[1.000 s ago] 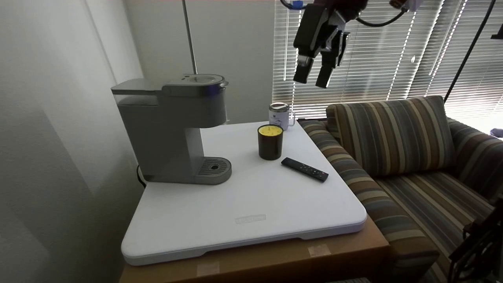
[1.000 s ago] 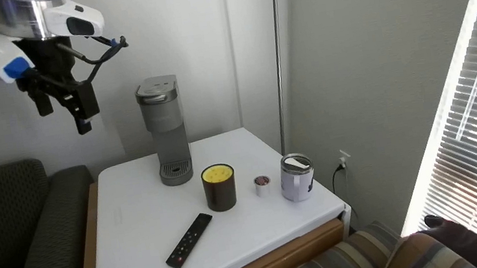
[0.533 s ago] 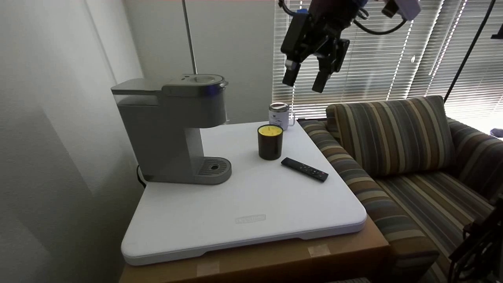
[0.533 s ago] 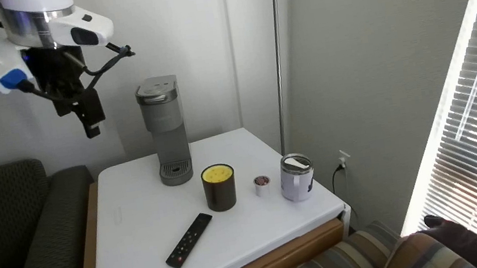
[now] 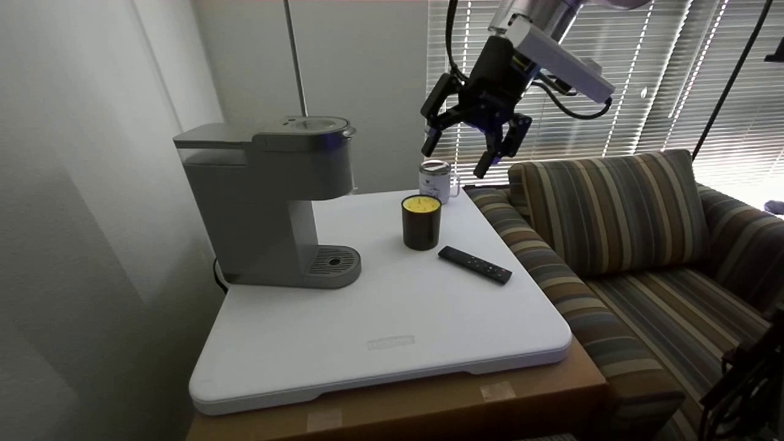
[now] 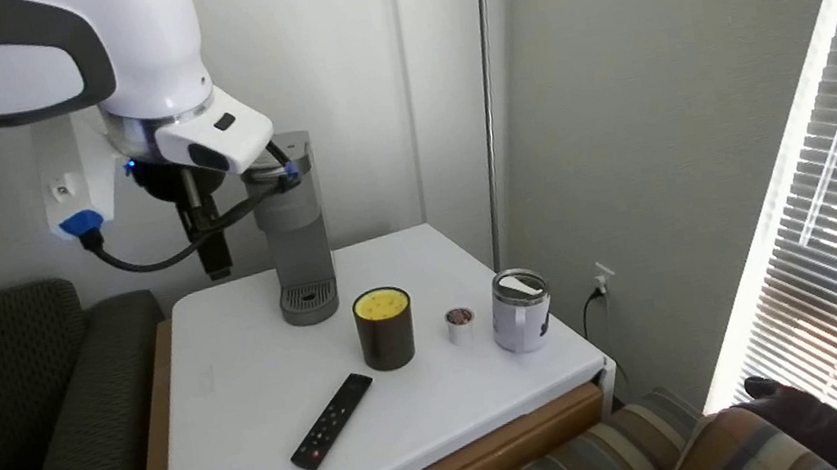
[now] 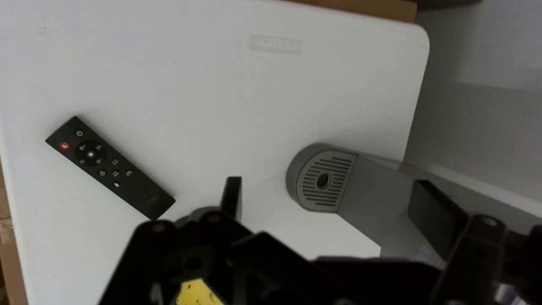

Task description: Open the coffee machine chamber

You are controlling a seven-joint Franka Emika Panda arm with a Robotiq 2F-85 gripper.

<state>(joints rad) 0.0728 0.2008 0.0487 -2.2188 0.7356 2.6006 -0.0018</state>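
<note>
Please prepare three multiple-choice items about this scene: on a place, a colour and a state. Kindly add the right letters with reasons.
1. Where does the remote lie?
A) on the drip base
B) on the white tabletop
C) on the striped armchair

2. What colour shows inside the dark jar?
A) yellow
B) green
C) blue

3. How is the lid of the coffee machine?
A) raised
B) taken off
C) down

1 B: the wrist view shows it on the tabletop.
2 A: yellow shows in both exterior views.
3 C: it lies flat on the head in an exterior view.
</note>
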